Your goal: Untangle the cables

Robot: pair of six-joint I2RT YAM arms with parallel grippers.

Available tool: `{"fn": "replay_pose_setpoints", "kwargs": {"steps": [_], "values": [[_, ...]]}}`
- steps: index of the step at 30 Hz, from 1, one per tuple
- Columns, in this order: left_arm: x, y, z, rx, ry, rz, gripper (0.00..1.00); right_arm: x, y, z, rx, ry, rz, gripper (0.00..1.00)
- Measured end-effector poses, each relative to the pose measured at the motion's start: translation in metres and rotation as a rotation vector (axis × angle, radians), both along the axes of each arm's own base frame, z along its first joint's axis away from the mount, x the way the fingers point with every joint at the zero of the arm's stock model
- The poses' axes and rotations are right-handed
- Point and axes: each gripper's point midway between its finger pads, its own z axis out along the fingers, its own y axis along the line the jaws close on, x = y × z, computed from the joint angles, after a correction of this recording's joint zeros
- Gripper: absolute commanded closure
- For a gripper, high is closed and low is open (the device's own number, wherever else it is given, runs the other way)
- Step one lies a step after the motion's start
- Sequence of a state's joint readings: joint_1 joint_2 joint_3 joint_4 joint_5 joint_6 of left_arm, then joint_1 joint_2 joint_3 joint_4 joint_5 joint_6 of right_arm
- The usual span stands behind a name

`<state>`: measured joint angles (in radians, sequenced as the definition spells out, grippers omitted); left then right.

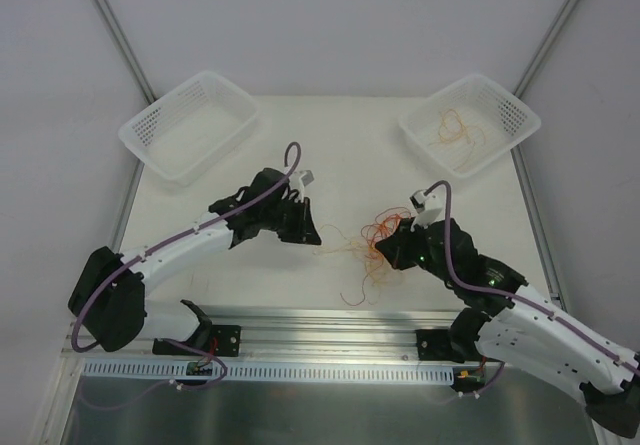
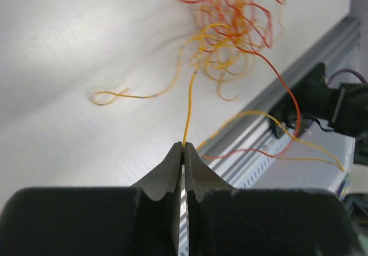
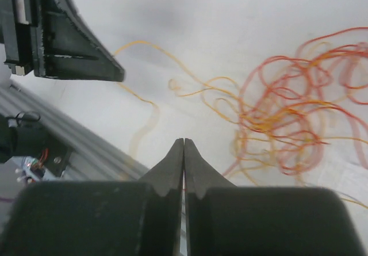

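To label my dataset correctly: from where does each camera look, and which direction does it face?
Top external: above and behind, looking down on the table; left arm, right arm and bases show.
Left wrist: on the left arm, facing the cable tangle; left gripper shut on a yellow cable.
Right wrist: facing the tangle and the left gripper; right gripper shut.
Shared: all three show the tangle.
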<state>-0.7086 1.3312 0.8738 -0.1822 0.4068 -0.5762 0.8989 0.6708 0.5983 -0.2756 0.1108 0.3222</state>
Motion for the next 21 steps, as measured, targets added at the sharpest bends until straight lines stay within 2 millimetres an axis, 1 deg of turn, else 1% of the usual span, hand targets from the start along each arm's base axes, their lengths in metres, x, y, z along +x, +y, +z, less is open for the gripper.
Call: {"fn": "replay_pose_setpoints", "kwargs": {"steps": [3,4,6,7,9,10,12,13,16,19,21], "values": [[0.012,0.04,-0.022,0.088,0.029,0.114,1.0,0.009,-0.027,0.006,-0.038,-0.021,-0.092,0.99],[0.015,0.054,-0.031,0.126,0.043,0.15,1.0,0.01,-0.033,0.008,-0.048,-0.025,-0.105,0.97],[0.014,0.067,-0.038,0.172,0.054,0.171,1.0,0.007,-0.036,0.012,-0.061,-0.027,-0.096,0.9],[0.012,0.07,-0.038,0.185,0.052,0.169,1.0,0.006,-0.035,0.013,-0.07,-0.022,-0.083,0.8],[0.011,0.075,-0.033,0.195,0.022,0.162,1.0,0.006,-0.033,0.016,-0.104,-0.004,-0.061,0.75],[0.01,0.077,-0.028,0.196,0.005,0.155,1.0,0.008,-0.03,0.017,-0.121,0.004,-0.055,0.69],[0.01,0.078,-0.015,0.185,-0.039,0.142,1.0,0.013,-0.026,0.012,-0.16,0.034,-0.056,0.59],[0.01,0.079,-0.009,0.178,-0.056,0.138,1.0,0.015,-0.024,0.008,-0.179,0.051,-0.06,0.49],[0.012,0.078,0.014,0.146,-0.138,0.118,1.0,0.022,-0.02,-0.021,-0.261,0.136,-0.081,0.34],[0.013,0.078,0.031,0.118,-0.197,0.105,1.0,0.027,-0.014,-0.048,-0.327,0.222,-0.1,0.29],[0.011,0.079,0.038,0.107,-0.223,0.093,1.0,0.033,-0.006,-0.063,-0.349,0.274,-0.119,0.29]]}}
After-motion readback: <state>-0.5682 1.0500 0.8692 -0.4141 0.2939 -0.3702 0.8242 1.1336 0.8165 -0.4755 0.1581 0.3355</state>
